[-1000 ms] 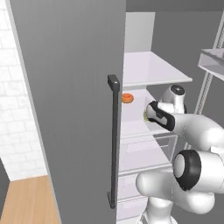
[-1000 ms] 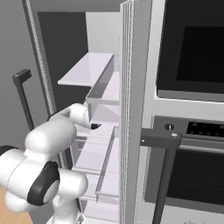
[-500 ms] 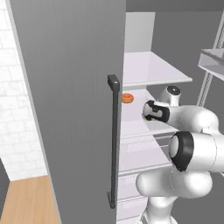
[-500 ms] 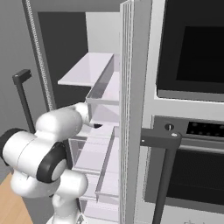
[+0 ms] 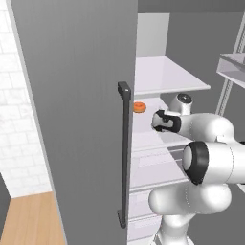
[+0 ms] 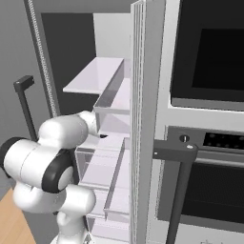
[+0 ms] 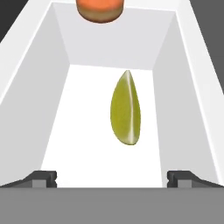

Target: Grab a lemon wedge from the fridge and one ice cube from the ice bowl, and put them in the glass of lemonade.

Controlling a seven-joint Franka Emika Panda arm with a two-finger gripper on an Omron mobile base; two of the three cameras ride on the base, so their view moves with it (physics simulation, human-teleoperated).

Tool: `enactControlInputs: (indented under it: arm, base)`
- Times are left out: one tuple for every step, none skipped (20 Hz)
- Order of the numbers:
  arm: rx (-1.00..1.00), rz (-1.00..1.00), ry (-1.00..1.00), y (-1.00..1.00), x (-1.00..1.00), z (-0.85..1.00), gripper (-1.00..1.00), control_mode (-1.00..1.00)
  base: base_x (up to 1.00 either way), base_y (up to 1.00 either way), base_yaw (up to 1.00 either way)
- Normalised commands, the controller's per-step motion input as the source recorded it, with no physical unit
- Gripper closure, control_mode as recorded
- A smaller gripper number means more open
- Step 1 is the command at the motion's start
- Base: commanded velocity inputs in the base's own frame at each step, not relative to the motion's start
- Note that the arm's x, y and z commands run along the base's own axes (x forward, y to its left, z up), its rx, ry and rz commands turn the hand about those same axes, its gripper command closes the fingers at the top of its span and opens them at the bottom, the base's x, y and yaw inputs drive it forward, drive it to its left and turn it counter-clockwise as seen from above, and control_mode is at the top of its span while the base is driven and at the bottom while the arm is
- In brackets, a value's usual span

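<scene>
1. I have the fridge [image 5: 86, 95] door open and the arm reached in over a white shelf.
2. The gripper [image 7: 112, 177] hangs with its jaws spread wide, holding nothing.
3. The lemon wedge [image 7: 126, 109] lies loose in a white tray [image 7: 52, 127] just ahead, between the fingertips' lines.
4. I judge the grab not yet made; ice cube and glass remain.

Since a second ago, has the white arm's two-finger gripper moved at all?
Yes. In the left base view the gripper has slid left along the white fridge shelf, closer to the flat round orange item. Its jaws are open.
</scene>
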Motion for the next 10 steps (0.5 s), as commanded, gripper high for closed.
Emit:
enactControlInputs:
  arm:
    - [0.00,0.00,0.04,-0.04,0.54,0.00,-1.00,-1.00]
    - [0.00,0.00,0.05,-0.09,0.64,0.00,-1.00,-1.00]
    - [0.00,0.00,0.04,-0.12,0.57,0.00,-1.00,-1.00]
    - [0.00,0.00,0.04,-0.14,0.51,-0.01,-1.00,-1.00]
    - [0.00,0.00,0.05,-0.10,0.35,-0.04,-1.00,-1.00]
    - [0.00,0.00,0.06,-0.06,0.31,-0.05,-1.00,-1.00]
    - [0.00,0.00,0.05,-0.04,0.27,-0.06,-1.00,-1.00]
    - [0.00,0.00,0.05,-0.04,0.28,-0.09,-1.00,-1.00]
    - [0.00,0.00,0.05,-0.03,0.24,-0.16,-1.00,-1.00]
    - [0.00,0.00,0.06,0.00,0.21,-0.23,-1.00,-1.00]
  base:
    - [0.00,0.00,0.00]
    - [0.00,0.00,0.00]
    - [0.00,0.00,0.00]
    - [0.00,0.00,0.00]
    - [0.00,0.00,0.00]
    - [0.00,0.00,0.00]
    - [0.00,0.00,0.00]
    - [0.00,0.00,0.00]
    - [0.00,0.00,0.00]
    - [0.00,0.00,0.00]
